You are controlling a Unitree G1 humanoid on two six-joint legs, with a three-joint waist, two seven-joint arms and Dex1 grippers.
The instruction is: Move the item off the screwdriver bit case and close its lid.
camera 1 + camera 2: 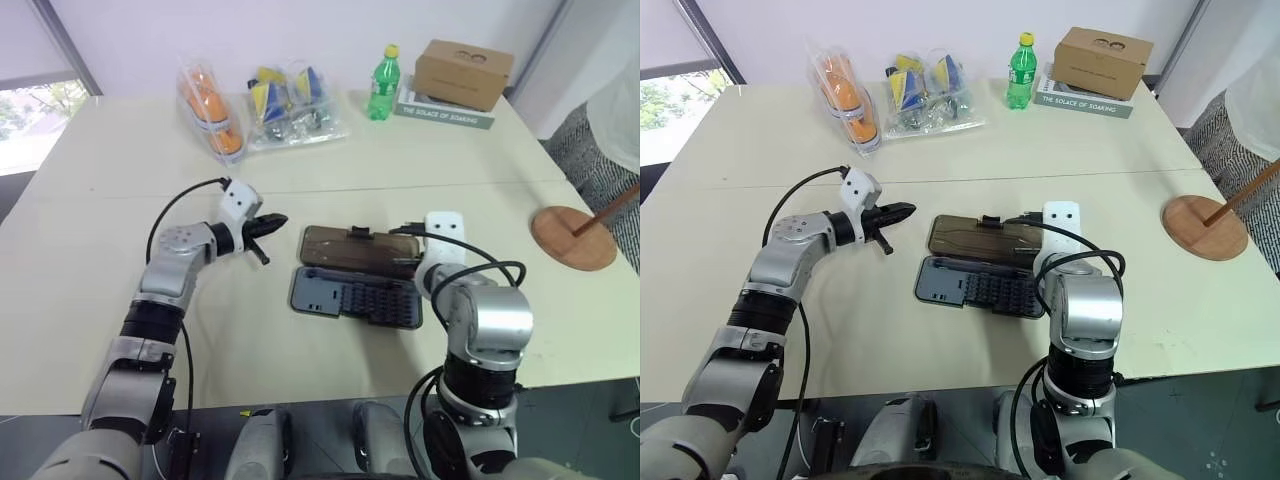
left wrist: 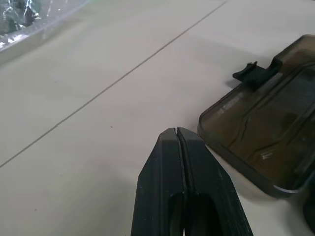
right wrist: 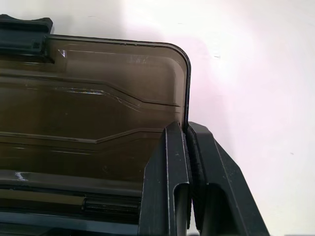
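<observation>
The case [image 1: 356, 298] is dark blue-grey with a smoky-brown lid [image 1: 360, 247], the wooden stand [image 1: 574, 236] reddish-brown, the bottle [image 1: 382, 83] green with a yellow cap, the table [image 1: 90, 250] cream.

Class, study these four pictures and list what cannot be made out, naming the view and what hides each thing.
- Right gripper: head views, hidden behind its own white wrist.
- Dark blue-grey plastic bit case: right end partly covered by the right arm, right eye view.
- Reddish-brown wooden disc stand: rod cut off by the picture edge; second disc unseen.
- Smoky-brown translucent lid: left wrist view, cut by the edge.
</observation>
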